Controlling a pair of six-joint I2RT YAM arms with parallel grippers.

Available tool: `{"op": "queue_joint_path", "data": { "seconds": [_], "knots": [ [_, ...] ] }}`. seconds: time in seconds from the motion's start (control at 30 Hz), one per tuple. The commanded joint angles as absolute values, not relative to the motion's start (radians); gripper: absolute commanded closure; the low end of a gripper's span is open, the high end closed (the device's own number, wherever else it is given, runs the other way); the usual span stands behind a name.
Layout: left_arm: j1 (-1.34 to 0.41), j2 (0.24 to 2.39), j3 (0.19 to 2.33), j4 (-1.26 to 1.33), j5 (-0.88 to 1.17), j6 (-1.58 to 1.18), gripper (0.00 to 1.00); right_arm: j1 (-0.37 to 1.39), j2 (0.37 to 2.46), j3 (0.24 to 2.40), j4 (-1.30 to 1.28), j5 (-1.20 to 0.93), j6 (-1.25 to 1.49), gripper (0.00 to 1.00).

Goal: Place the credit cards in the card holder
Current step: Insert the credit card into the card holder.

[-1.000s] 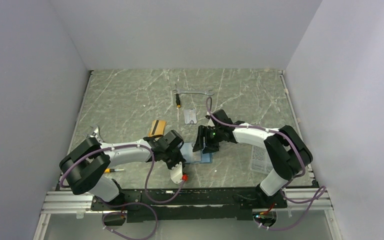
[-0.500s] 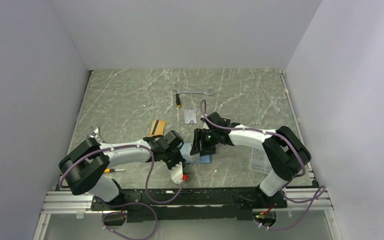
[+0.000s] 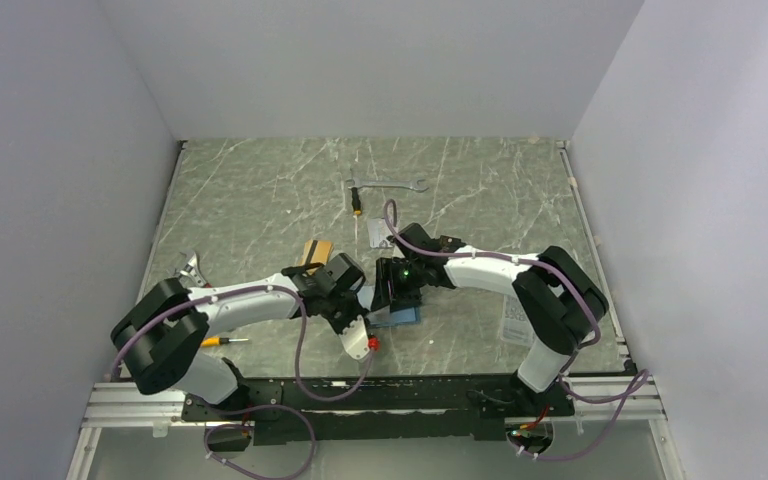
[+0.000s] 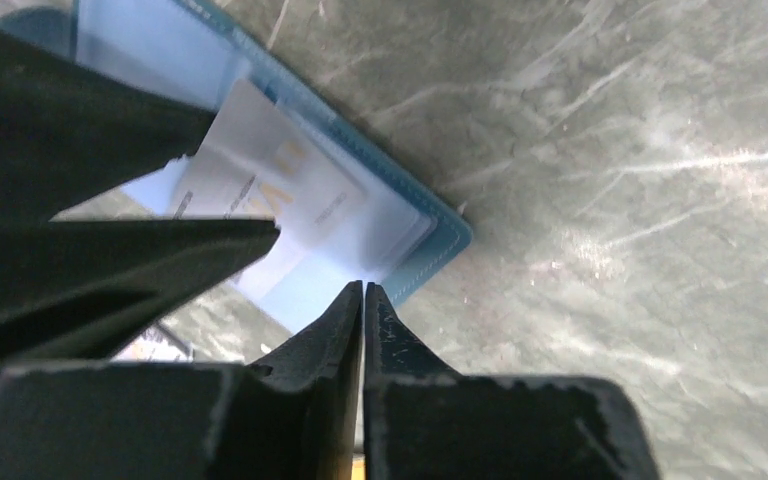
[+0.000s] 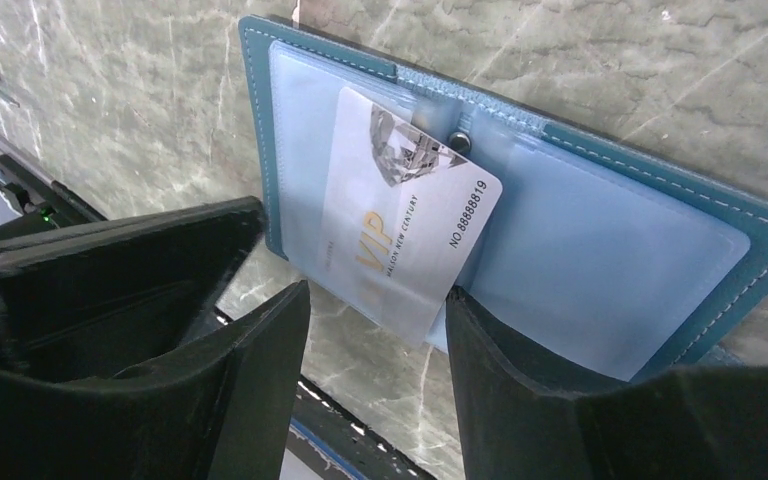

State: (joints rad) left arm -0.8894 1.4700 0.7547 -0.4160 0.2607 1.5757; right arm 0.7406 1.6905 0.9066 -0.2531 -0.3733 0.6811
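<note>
1. Left side. An orange-gold credit card (image 3: 313, 251) with a black stripe lies flat on the tabletop (image 3: 260, 190), just behind the left wrist and left of centre. It is not yet loaded.

2. Left hand (image 4: 363, 292). The fingers are pressed together with nothing between them. The tip sits at the stitched left edge of the card holder (image 5: 660, 190). Judged purpose: to pin the holder so it does not slide while a card is pushed in.

3. Card holder. It lies open and flat near the middle of the tabletop's near edge. The pale blue pockets face up and the teal border shows all round. The snap (image 5: 459, 143) sits on the centre fold.

4. VIP card (image 5: 400, 220). A pale card lies diagonally across one pocket, with one corner beside the snap and the opposite end overhanging the holder's edge. Legible print: "VIP" in gold and "NO.88888819". A smaller line ends in "NEW CENTURY", and a diamond graphic is also shown. Whether the leading end has entered the pocket cannot be told.

5. Right hand (image 5: 375, 292). The fingers are spread and straddle the card's overhanging end. One finger is at the card's edge; the other stands clear of it. Judged purpose: to steer the card into the pocket.

6. Right side. A printed packet (image 3: 513, 322) lies near the right edge. Its text is too small to read.
</note>
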Motion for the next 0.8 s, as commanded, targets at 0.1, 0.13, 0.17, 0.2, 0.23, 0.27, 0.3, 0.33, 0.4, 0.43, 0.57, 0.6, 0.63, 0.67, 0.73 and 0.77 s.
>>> {"op": "queue_joint_path", "data": {
  "seconds": [0.1, 0.13, 0.17, 0.2, 0.23, 0.27, 0.3, 0.33, 0.4, 0.43, 0.57, 0.6, 0.63, 0.67, 0.73, 0.77],
  "knots": [
    [-0.795, 1.348, 0.782, -0.524, 0.287, 1.511, 0.72, 0.706, 1.644, 0.915, -0.301, -0.388, 0.654, 0.51],
    [-0.775, 1.342, 0.764, -0.51, 0.288, 1.52, 0.68, 0.698, 1.635, 0.91, -0.301, -0.394, 0.653, 0.55],
    [-0.758, 1.344, 0.754, -0.502, 0.286, 1.528, 0.67, 0.692, 1.633, 0.908, -0.304, -0.397, 0.653, 0.59],
    [-0.749, 1.352, 0.753, -0.499, 0.284, 1.524, 0.66, 0.684, 1.632, 0.907, -0.306, -0.402, 0.652, 0.63],
    [-0.746, 1.363, 0.76, -0.5, 0.284, 1.515, 0.67, 0.676, 1.632, 0.905, -0.307, -0.409, 0.654, 0.67],
    [-0.745, 1.37, 0.768, -0.499, 0.29, 1.504, 0.67, 0.666, 1.631, 0.902, -0.305, -0.412, 0.657, 0.71],
    [-0.744, 1.376, 0.776, -0.492, 0.294, 1.493, 0.67, 0.658, 1.628, 0.899, -0.303, -0.413, 0.659, 0.74],
    [-0.746, 1.38, 0.782, -0.493, 0.309, 1.491, 0.68, 0.651, 1.626, 0.899, -0.305, -0.412, 0.66, 0.77],
    [-0.75, 1.392, 0.8, -0.502, 0.318, 1.491, 0.7, 0.634, 1.619, 0.901, -0.314, -0.402, 0.658, 0.85],
    [-0.751, 1.401, 0.807, -0.511, 0.316, 1.491, 0.71, 0.624, 1.617, 0.9, -0.315, -0.397, 0.658, 0.89],
    [-0.766, 1.458, 0.852, -0.547, 0.305, 1.439, 0.73, 0.598, 1.638, 0.891, -0.299, -0.394, 0.662, 1.0],
    [-0.773, 1.466, 0.853, -0.549, 0.297, 1.43, 0.73, 0.598, 1.649, 0.89, -0.293, -0.395, 0.664, 1.0],
    [-0.782, 1.469, 0.842, -0.537, 0.284, 1.425, 0.73, 0.598, 1.659, 0.89, -0.285, -0.399, 0.67, 1.0],
    [-0.79, 1.469, 0.825, -0.521, 0.269, 1.433, 0.73, 0.598, 1.669, 0.888, -0.274, -0.403, 0.676, 1.0],
    [-0.804, 1.466, 0.791, -0.487, 0.251, 1.447, 0.74, 0.601, 1.684, 0.888, -0.261, -0.403, 0.685, 1.0],
    [-0.811, 1.469, 0.783, -0.476, 0.241, 1.447, 0.74, 0.602, 1.689, 0.888, -0.257, -0.399, 0.688, 1.0]
  ]
}}
